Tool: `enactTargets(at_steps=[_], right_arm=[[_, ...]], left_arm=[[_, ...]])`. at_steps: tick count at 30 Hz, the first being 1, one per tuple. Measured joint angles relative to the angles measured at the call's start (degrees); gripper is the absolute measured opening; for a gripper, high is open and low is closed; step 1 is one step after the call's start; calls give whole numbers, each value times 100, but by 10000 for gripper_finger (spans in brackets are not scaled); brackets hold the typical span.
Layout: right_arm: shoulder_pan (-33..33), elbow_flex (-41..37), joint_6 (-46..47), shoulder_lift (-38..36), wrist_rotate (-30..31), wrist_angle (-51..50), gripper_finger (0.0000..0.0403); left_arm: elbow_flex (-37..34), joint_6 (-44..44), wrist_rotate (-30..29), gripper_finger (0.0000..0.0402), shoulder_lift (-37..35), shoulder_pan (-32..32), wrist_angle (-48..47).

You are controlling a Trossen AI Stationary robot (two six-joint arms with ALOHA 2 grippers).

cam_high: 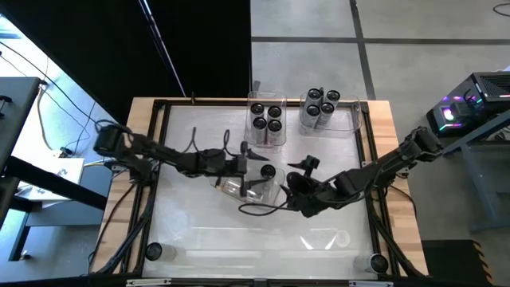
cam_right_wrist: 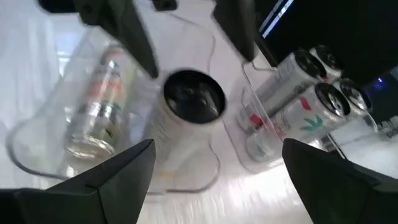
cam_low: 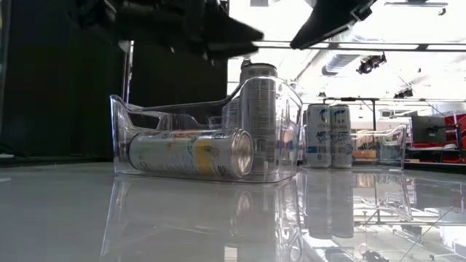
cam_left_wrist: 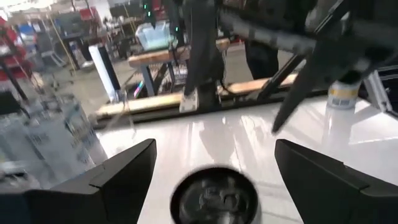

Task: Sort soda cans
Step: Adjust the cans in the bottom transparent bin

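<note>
You see upright can point(cam_high: 268, 171), axis vertical | lying can point(cam_low: 191, 153), axis level, silvery cylinder | clear tray point(cam_low: 284, 138) | left claw point(cam_high: 253, 154) apart | right claw point(cam_high: 296, 177) apart

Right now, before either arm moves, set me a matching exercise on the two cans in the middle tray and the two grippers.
Things:
1. yellow-labelled can
2. silver can next to it
3. left gripper
4. right gripper

States:
A. open, above the standing can
B. open, off the side of the clear tray nearest the right arm
C. lying on its side in the clear tray
D. standing upright in the clear tray

Pairs: 1-C, 2-D, 3-A, 4-B
</note>
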Motion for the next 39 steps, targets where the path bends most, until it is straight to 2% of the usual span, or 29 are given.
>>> enactTargets(at_steps=[3, 8, 11, 14, 19, 23, 26, 30, 33, 39], right_arm=[[-115, 0, -115, 0, -231, 637, 346], [-585, 0, -863, 230, -1744, 2569, 346], [-880, 254, -1084, 704, -2376, 2903, 346], [-1101, 970, -1269, 1410, -2851, 2680, 346], [-1251, 2599, -1548, 2610, -2979, 1429, 346], [-1371, 3856, -1375, 3427, -2966, 179, 346], [-1479, 4535, -1226, 3943, -2975, -487, 346], [-1672, 5067, -933, 4381, -2974, -1133, 346], [-1832, 5139, -842, 4478, -3155, -1227, 346], [-2035, 5143, -894, 4656, -4064, -1206, 346]], left_arm=[[-2, 253, -210, 323, -610, -101, -654], [-2, 574, -1346, 323, -1835, -585, -2482], [-2, 226, -1997, 323, -2510, -1033, -3850], [-2, -600, -2723, 323, -3011, -1536, -5173], [-2, -2533, -3976, 323, -3418, -2269, -7259], [-35, -4302, -4199, 323, -3508, -2687, -8669], [-259, -5256, -4173, 323, -3505, -2888, -9002], [-720, -5938, -4039, 323, -3470, -3052, -8799], [-1073, -6123, -4029, 323, -3470, -3150, -8273], [-1565, -5972, -4026, 323, -3470, -3200, -7112]])
